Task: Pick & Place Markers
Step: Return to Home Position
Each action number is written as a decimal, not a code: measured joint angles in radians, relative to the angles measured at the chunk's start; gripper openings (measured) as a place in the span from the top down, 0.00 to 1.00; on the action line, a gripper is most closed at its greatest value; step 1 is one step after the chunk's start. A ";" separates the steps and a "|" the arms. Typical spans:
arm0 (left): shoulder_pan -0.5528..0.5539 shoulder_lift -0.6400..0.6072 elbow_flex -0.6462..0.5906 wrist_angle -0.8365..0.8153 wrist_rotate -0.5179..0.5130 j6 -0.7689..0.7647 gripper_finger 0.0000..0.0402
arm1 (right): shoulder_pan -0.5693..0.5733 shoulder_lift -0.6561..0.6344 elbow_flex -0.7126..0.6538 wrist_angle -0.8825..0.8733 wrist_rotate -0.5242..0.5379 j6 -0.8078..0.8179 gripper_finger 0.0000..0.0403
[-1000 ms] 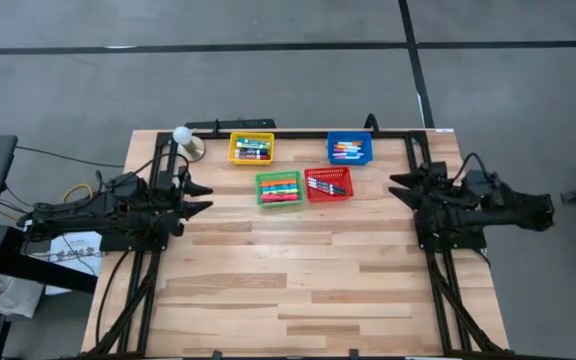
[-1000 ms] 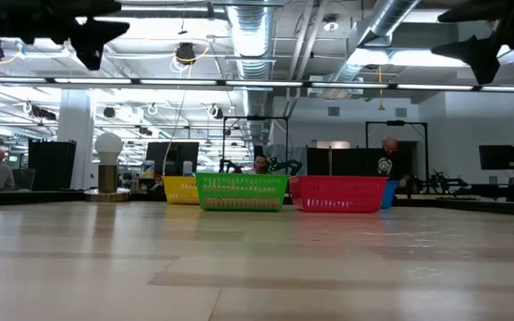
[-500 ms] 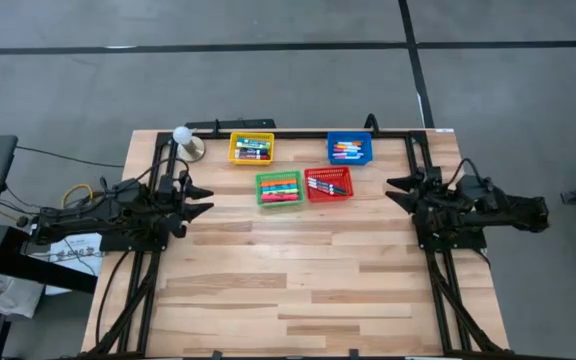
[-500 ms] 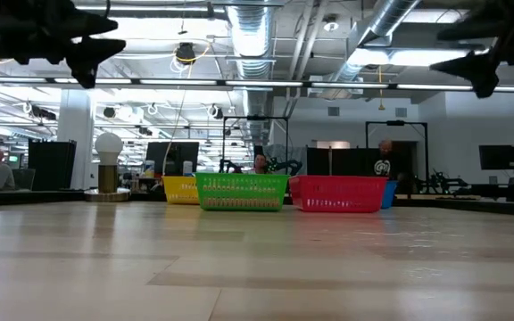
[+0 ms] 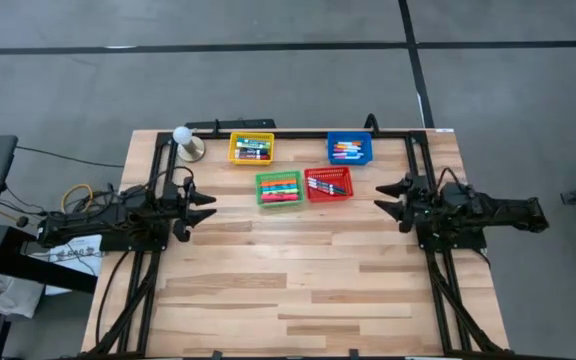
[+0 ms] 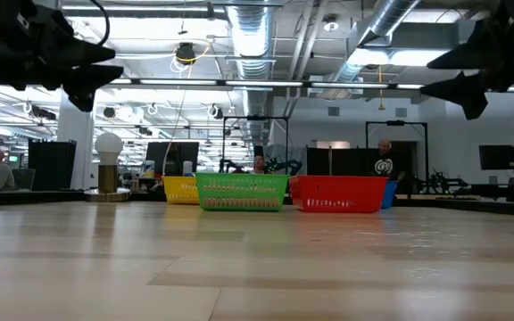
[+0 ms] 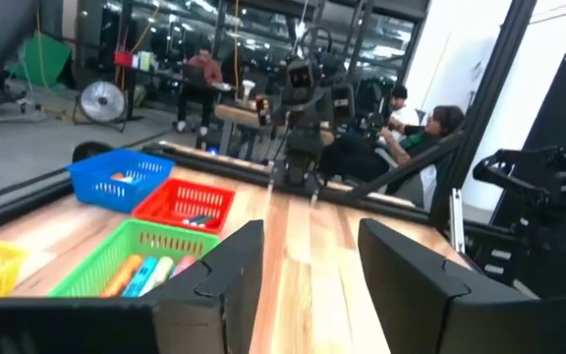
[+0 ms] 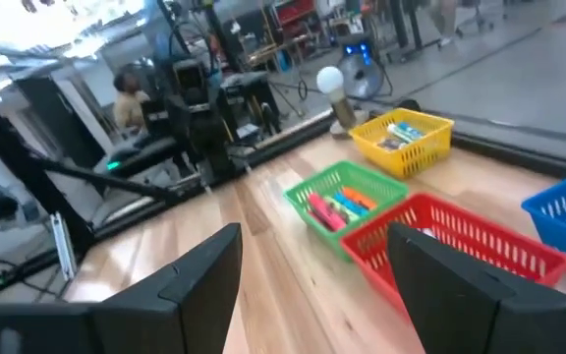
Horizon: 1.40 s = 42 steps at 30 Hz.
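Observation:
The markers lie in four small mesh baskets at the table's far middle: yellow (image 5: pixel 251 149), blue (image 5: pixel 350 150), green (image 5: pixel 279 188) and red (image 5: pixel 328 183). The low view shows the green basket (image 6: pixel 242 191) and the red one (image 6: pixel 338 193) in front. My left gripper (image 5: pixel 204 206) hovers open at the table's left side, left of the green basket, pointing level toward the right. My right gripper (image 5: pixel 387 196) hovers open at the right side, right of the red basket, pointing level toward the left. Neither has anything between its fingers (image 7: pixel 232 275) (image 8: pixel 204 270).
A white ball on a small stand (image 5: pixel 184 138) sits at the far left corner. A black frame rail (image 5: pixel 308 133) runs along the far edge, with arm bases along both sides. The near half of the wooden table (image 5: pixel 288 290) is bare.
Both arms have sunk toward the table. My left gripper has gone a little toward the right, my right gripper a little toward the left. Both stay open.

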 joint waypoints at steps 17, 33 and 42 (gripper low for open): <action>0.000 -0.001 -0.008 0.005 0.020 0.027 0.58 | 0.000 0.000 -0.029 -0.008 -0.005 -0.045 0.39; 0.001 0.001 -0.008 0.016 0.019 0.034 0.58 | -0.002 0.000 -0.029 -0.057 -0.004 0.042 0.39; 0.001 0.001 -0.008 0.020 0.019 0.034 0.58 | -0.002 0.000 -0.029 -0.057 -0.005 0.043 0.39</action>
